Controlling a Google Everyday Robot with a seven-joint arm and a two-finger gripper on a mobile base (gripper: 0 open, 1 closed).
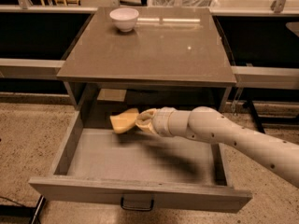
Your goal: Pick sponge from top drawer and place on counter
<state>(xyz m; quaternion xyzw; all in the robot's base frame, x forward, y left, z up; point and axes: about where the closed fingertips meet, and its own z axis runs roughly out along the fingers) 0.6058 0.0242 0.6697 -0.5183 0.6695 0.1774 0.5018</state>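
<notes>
While the top drawer [140, 164] stands pulled open below the counter [154, 45], I see my gripper [141, 121] clenched on the sponge [122, 121], which juts toward 9 o'clock above the drawer's rear floor; the arm [233, 135] reaches in from 4 o'clock; a white bowl [124, 18] sits at the counter's 11 o'clock.

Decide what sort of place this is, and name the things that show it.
Probably a kitchen-style robot test area: a counter bearing a white bowl, an open top drawer beneath, and the gripper inside it holding the sponge.
</notes>
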